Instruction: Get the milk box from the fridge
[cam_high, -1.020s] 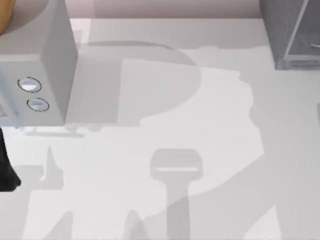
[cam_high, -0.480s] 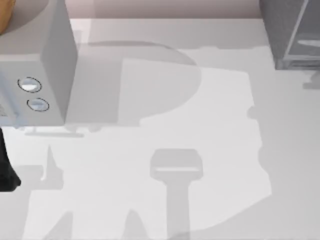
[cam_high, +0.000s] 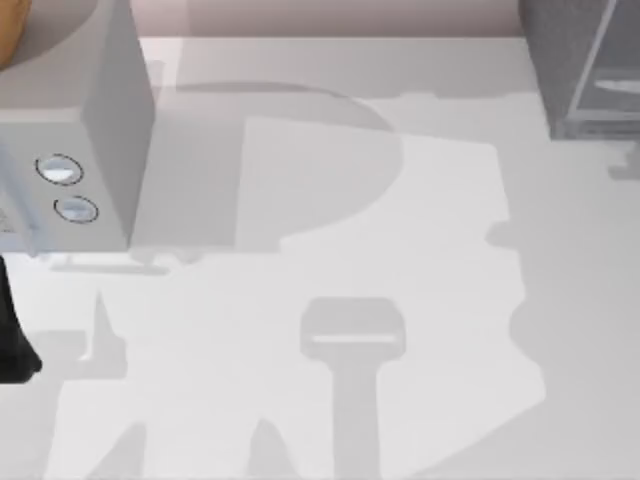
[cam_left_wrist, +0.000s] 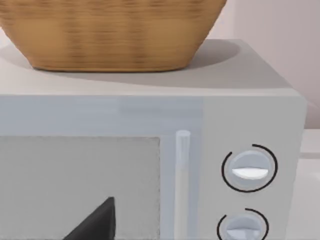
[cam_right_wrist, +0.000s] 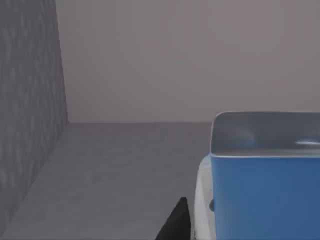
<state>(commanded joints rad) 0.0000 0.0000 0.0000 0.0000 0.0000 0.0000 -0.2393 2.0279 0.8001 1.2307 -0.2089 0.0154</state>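
Inside the large dark grey box-shaped fridge (cam_high: 580, 60) at the far right corner of the pale worktop (cam_high: 420, 300), the small white milk box with a bright blue face (cam_right_wrist: 265, 195) stands on the grey shelf floor — its lower part and one side cut off by the right wrist view's edge. One black fingertip (cam_right_wrist: 176, 224) of the right gripper pokes in just beside the carton; whether those fingers are apart or closed cannot be told. At far left sits a light grey box with two round dials (cam_high: 70, 185), a woven tan basket (cam_left_wrist: 110, 30) on top. The left arm (cam_high: 14, 340) is parked beside it — fingers' state unclear.
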